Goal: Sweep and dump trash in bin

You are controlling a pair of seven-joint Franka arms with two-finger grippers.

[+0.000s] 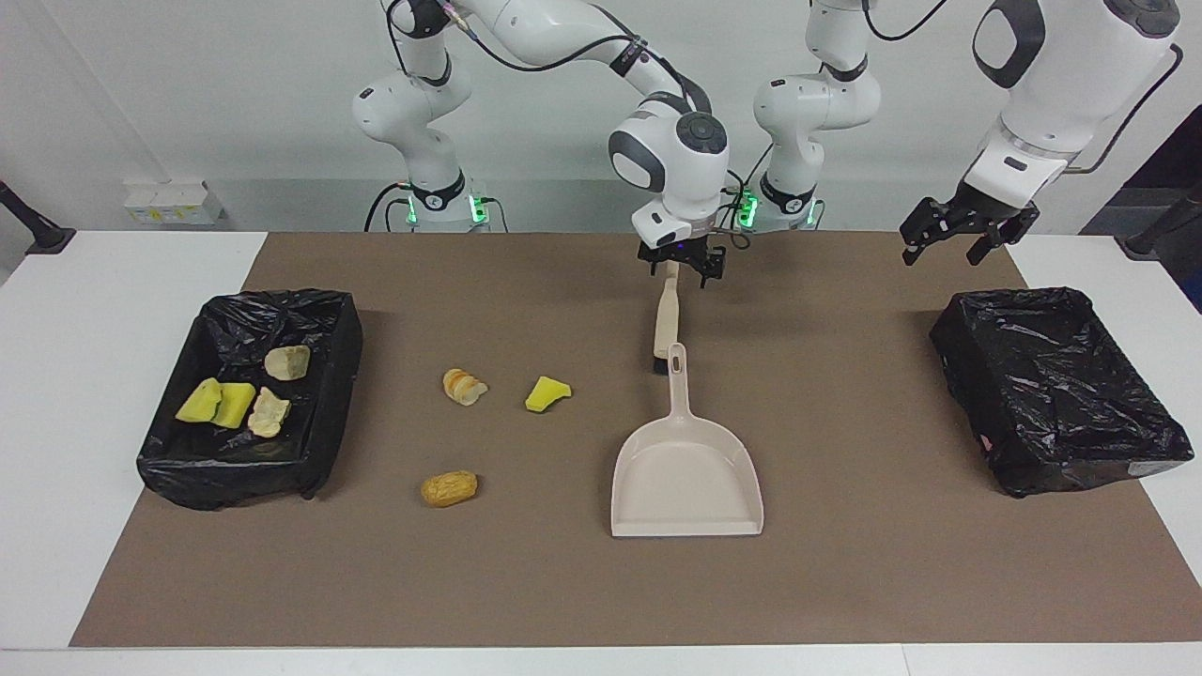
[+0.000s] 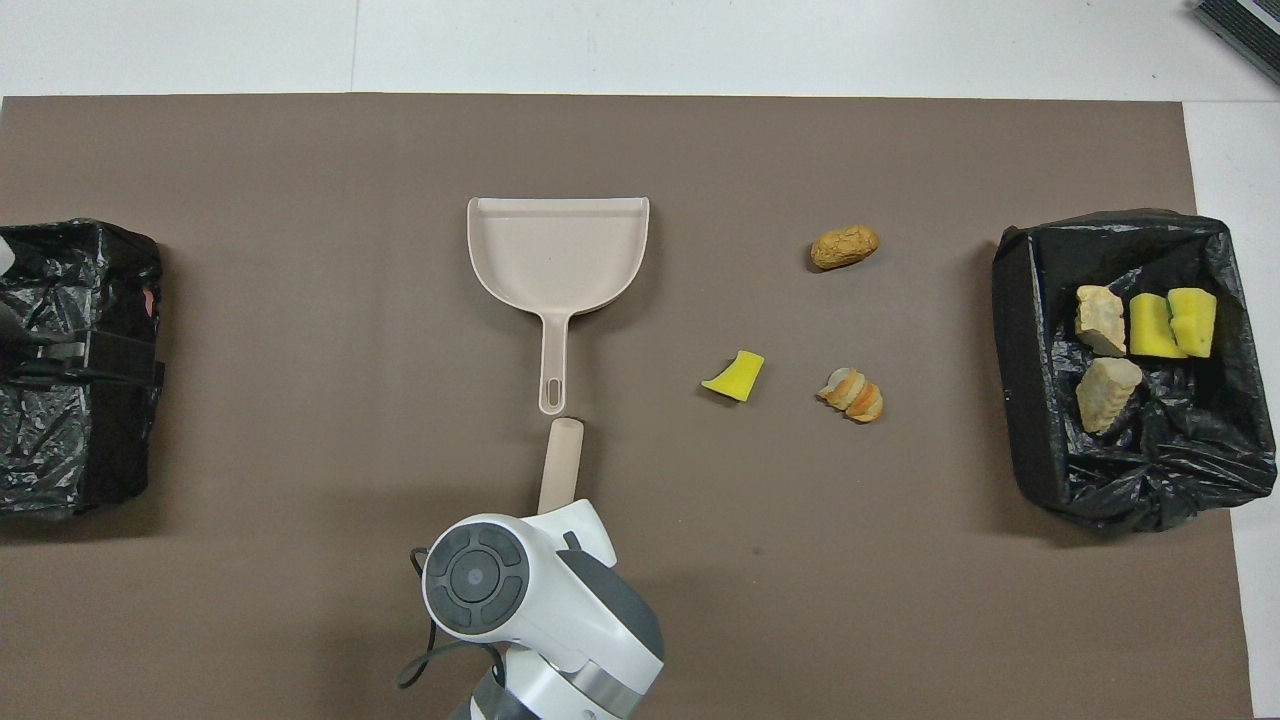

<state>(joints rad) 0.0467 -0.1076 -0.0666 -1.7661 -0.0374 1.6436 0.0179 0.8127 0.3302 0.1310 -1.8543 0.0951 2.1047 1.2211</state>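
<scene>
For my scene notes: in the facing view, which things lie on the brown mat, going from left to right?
Bin with scraps → brown lump → sliced bread → yellow sponge → dustpan → empty bin. The brush overlaps the dustpan, so I leave it out.

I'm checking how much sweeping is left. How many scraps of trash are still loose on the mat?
3: a yellow-green sponge chunk, a striped bread lump beside it, and a tan-brown bread lump farther from the robots. None seems hidden.

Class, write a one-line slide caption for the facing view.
Right gripper over the brush handle; three scraps left on the mat, four binned; left arm waits.
</scene>
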